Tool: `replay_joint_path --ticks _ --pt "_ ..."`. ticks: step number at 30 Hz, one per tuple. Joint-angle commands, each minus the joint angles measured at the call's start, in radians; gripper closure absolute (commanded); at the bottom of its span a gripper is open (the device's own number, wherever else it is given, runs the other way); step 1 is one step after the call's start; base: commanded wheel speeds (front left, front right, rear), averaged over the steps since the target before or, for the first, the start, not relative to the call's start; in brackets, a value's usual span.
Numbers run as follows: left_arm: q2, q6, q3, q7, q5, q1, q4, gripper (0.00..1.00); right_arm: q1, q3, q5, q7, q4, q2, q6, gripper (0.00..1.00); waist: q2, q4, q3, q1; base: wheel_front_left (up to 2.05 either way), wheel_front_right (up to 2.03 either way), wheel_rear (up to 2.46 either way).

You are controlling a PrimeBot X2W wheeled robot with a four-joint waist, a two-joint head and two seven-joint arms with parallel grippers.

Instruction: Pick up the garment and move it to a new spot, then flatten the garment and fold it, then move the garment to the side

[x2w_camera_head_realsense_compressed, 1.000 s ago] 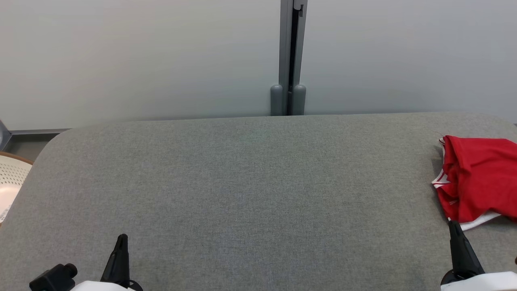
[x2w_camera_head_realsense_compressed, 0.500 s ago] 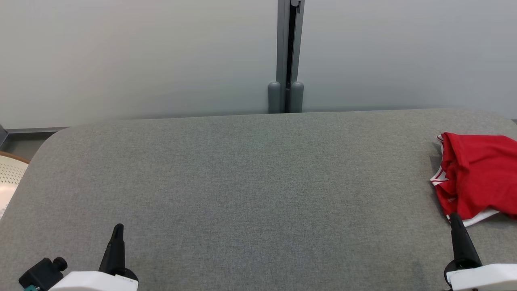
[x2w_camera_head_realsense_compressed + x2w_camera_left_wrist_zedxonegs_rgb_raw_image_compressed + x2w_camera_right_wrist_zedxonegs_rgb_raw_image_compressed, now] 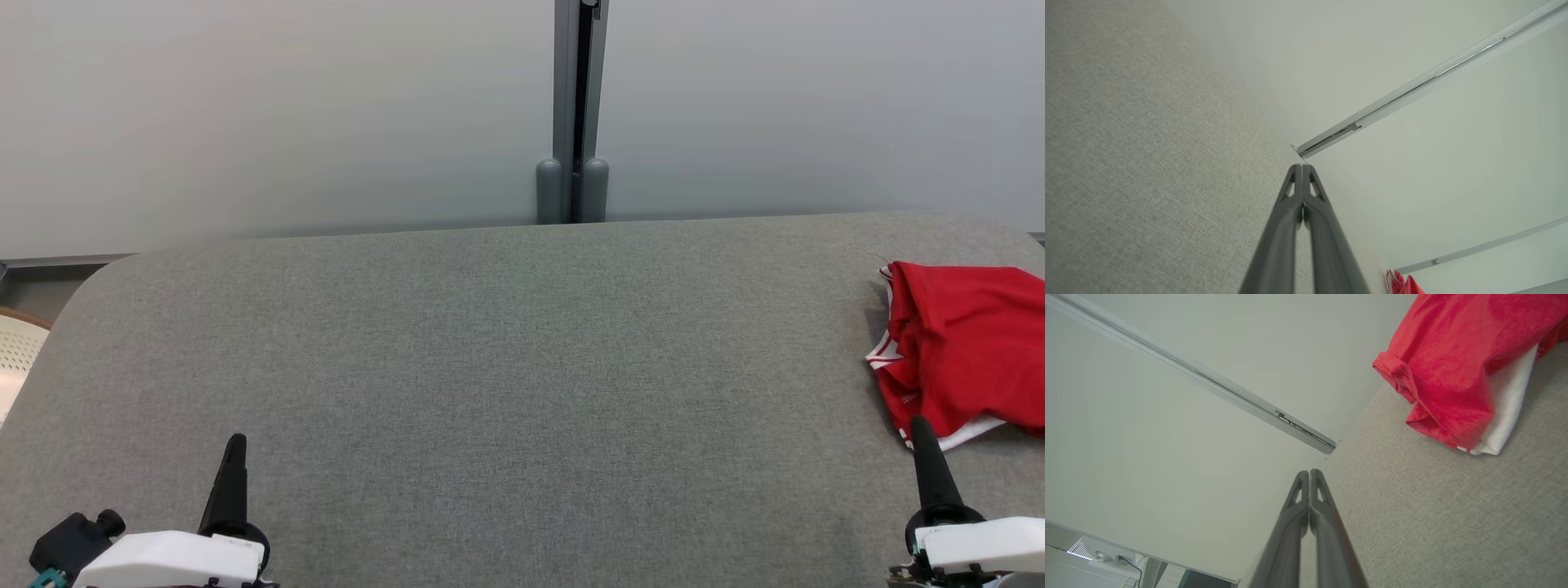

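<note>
Red garment (image 3: 963, 351) bunched at the grey padded table's (image 3: 522, 367) right edge.
Left gripper (image 3: 236, 445) and right gripper (image 3: 921, 426) jaws pressed together; right tip just beside the garment; perforated basket (image 3: 16, 359) far left.

No lettering can be read anywhere. The red garment (image 3: 963, 351), at three o'clock on the grey surface (image 3: 522, 367), bears a faint pale mark, too small to make out.
</note>
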Motion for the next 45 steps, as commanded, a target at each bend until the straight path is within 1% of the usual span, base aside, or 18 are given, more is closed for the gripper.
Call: replay_joint_path --ticks 1,16,45 --pt "0.006 -0.006 0.01 0.003 -0.016 -0.027 -0.007 1.0 -0.021 -0.005 0.02 0.006 -0.005 -0.003 -0.001 1.0 0.0 0.0 0.0 0.0 0.0 0.0 0.0" --pt "-0.009 -0.025 0.038 0.043 -0.175 -0.06 0.003 1.0 -0.057 -0.019 0.18 0.033 0.017 0.009 -0.001 1.0 0.0 -0.01 0.012 0.0 0.0 0.0 0.0" --pt "-0.026 -0.052 0.076 0.097 -0.388 -0.107 0.017 1.0 -0.107 -0.038 0.4 0.069 0.049 0.024 -0.001 1.0 0.0 -0.026 0.032 0.0 0.0 0.0 0.0"
